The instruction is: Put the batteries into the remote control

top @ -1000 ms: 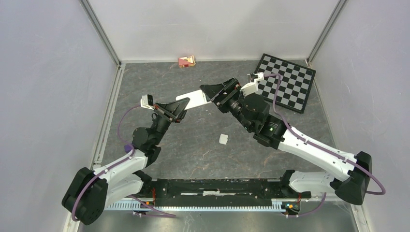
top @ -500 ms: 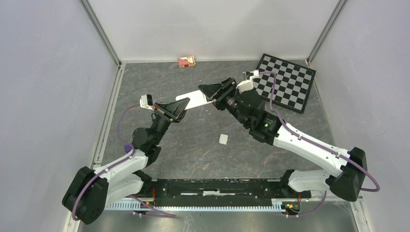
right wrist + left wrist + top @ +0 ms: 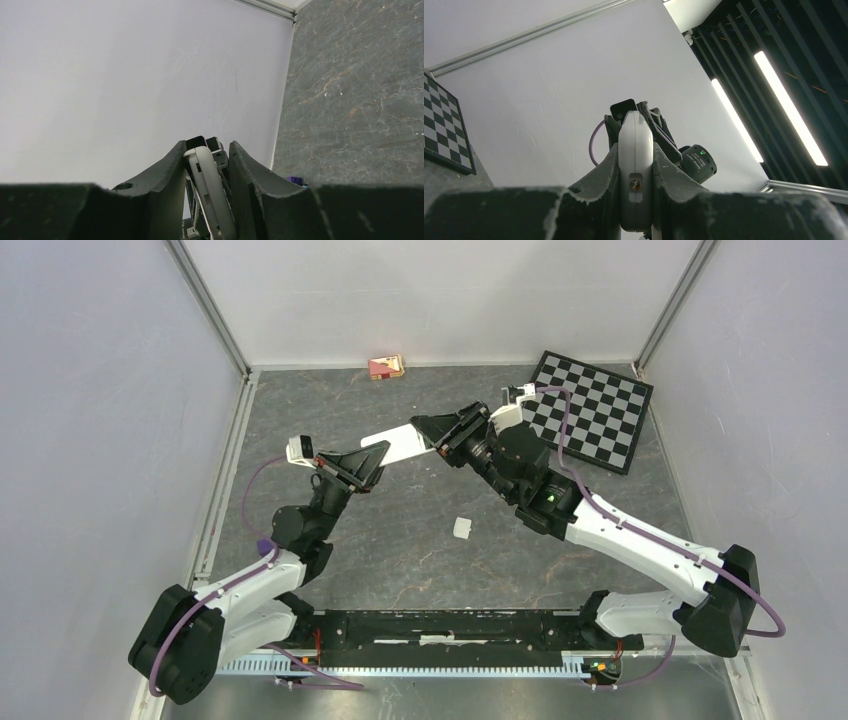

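Grey stone-like table [image 3: 330, 400] and white walls surround us. Our left gripper [image 3: 635, 167] is clamped on one end of the remote [image 3: 398, 444] and holds it in the air, we judge so that the other arm can reach it. Our right gripper [image 3: 207, 155] stands around the far end; whether it presses, we cannot tell. The remote is white, slim and round-edged. We find no batteries in view. A small white piece [image 3: 462, 527], maybe its cover, lies apart.

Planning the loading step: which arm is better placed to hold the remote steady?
Left, probably: the left fingers squeeze the remote snugly; the right fingers flank its other end, contact unclear.
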